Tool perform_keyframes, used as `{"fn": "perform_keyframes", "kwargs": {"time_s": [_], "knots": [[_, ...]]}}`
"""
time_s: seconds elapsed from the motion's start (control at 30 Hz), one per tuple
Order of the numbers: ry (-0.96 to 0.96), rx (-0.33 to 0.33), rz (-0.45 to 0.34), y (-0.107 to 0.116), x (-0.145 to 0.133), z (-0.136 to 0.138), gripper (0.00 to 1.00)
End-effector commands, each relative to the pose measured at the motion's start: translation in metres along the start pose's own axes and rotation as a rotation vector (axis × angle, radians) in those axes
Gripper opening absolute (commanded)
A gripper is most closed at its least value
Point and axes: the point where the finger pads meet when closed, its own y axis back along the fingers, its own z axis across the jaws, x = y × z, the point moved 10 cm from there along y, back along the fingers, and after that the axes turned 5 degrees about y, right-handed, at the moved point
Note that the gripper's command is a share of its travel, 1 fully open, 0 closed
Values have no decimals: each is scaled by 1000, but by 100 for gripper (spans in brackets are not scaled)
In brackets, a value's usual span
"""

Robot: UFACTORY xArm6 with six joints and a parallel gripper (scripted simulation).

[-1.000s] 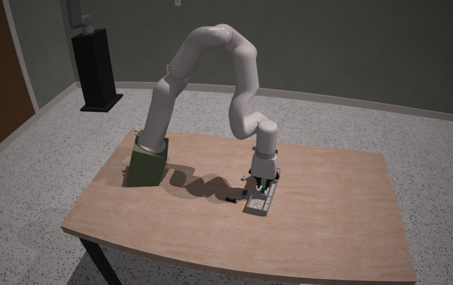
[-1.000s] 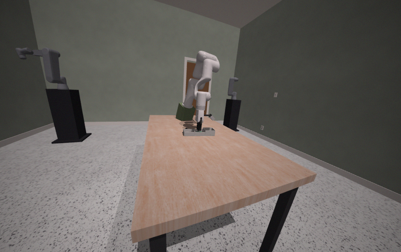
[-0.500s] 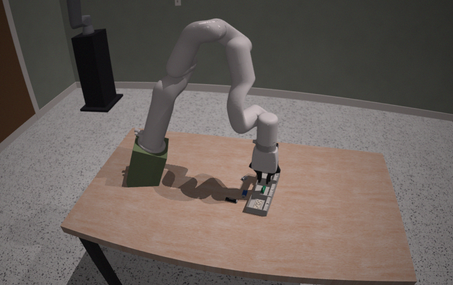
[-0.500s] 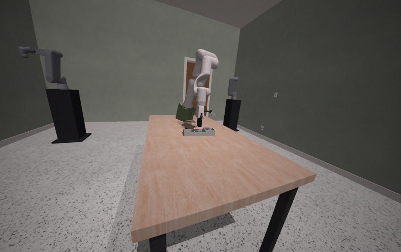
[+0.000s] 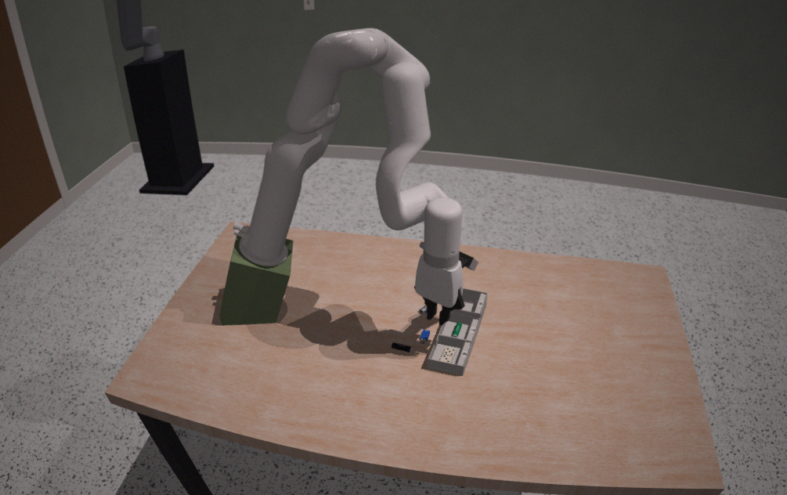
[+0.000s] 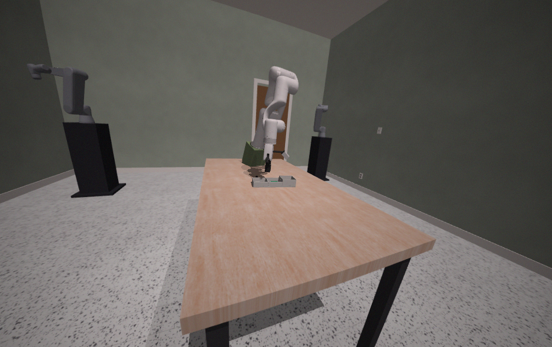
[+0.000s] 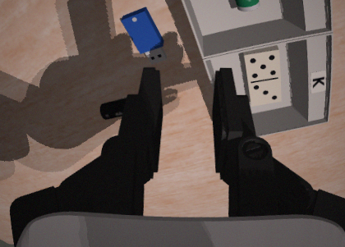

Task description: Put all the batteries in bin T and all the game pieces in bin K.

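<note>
A grey row of bins (image 5: 446, 369) (image 6: 265, 184) stands on the table (image 5: 568, 369). The bin marked K (image 7: 319, 109) holds a white domino (image 7: 263, 80) (image 5: 447, 353). My gripper (image 7: 187, 90) (image 5: 439, 314) (image 6: 268, 166) hovers low over the table by the bins' left wall, fingers partly apart with nothing between them. A small black cylinder (image 7: 112, 109) (image 5: 401, 348) lies on the table left of the fingers, partly hidden by one.
A blue USB stick (image 7: 143, 32) (image 5: 425, 334) lies on the table beside the T bin. A small white thing (image 5: 422, 308) lies farther off. A third bin compartment (image 5: 476, 301) is at the row's far end. The green arm base (image 5: 254, 288) stands to the left.
</note>
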Motion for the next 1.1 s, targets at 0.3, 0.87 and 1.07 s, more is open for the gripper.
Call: {"fn": "perform_keyframes", "kwargs": {"time_s": [0.3,0.87,1.07], "knots": [[-477,0,-1,6,-67,-54,28],[-1106,-7,19,6,-69,-56,28],[-1267,-4,10,6,-68,-55,28]]}}
